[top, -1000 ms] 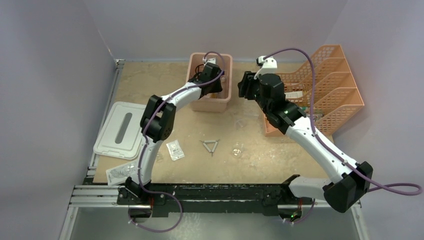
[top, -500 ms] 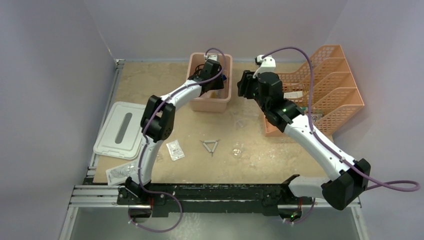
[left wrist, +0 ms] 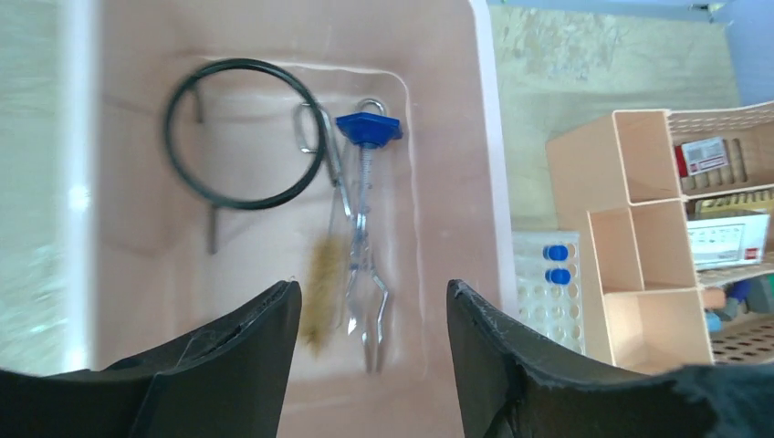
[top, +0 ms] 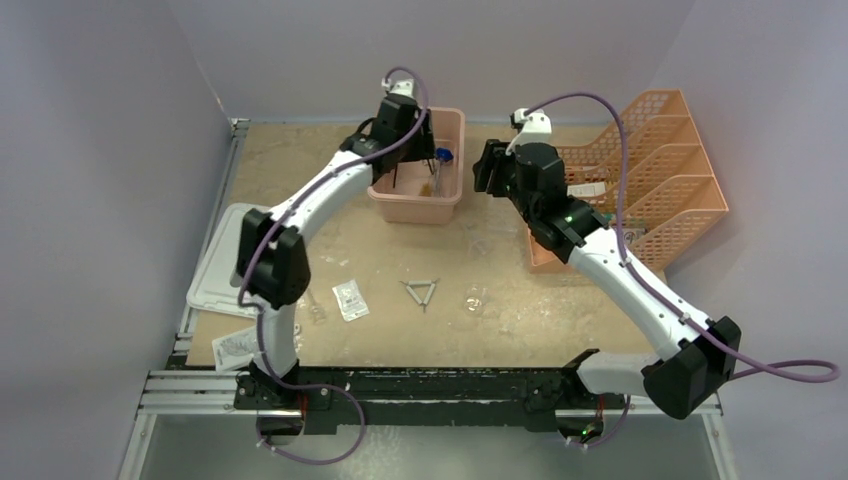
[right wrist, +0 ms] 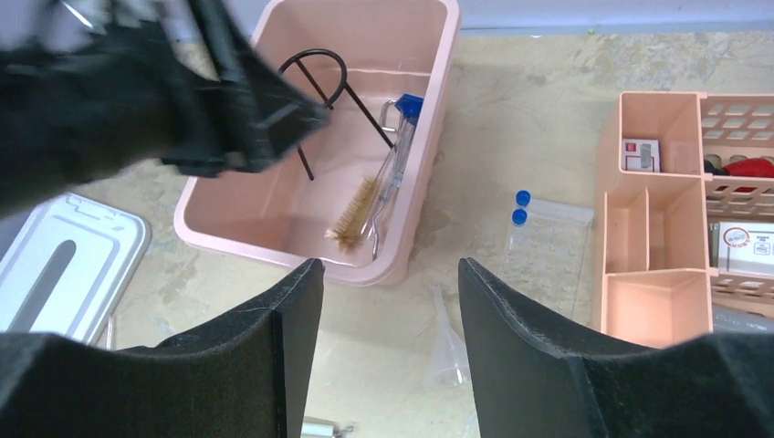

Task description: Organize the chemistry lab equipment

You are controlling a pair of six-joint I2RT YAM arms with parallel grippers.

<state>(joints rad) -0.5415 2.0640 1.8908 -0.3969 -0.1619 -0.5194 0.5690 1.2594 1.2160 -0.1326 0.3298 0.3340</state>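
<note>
Since a second ago my left arm has risen out of the pink tub (top: 415, 210) at the upper middle of the table (top: 300, 160). The left end effector (left wrist: 371, 290) has spread, so its fingers now stand apart with nothing between them. The right end effector (right wrist: 391, 266) hovers just right of the tub, also apart and empty.

In the tub lie the black wire ring (left wrist: 168, 128), the metal tongs (left wrist: 363, 274) and a brush (left wrist: 318, 297). I judge that drop finished, so what counts now is a clean exit: rise straight, clear the rim, and steer wide of the right arm.

At the centre of the overhead view wait the wire triangle (top: 422, 292), a white packet (top: 350, 300) and a small clear glass piece (top: 474, 298). The packet is nearest my left arm; it is flat, so I would pinch it low at one edge.
</note>
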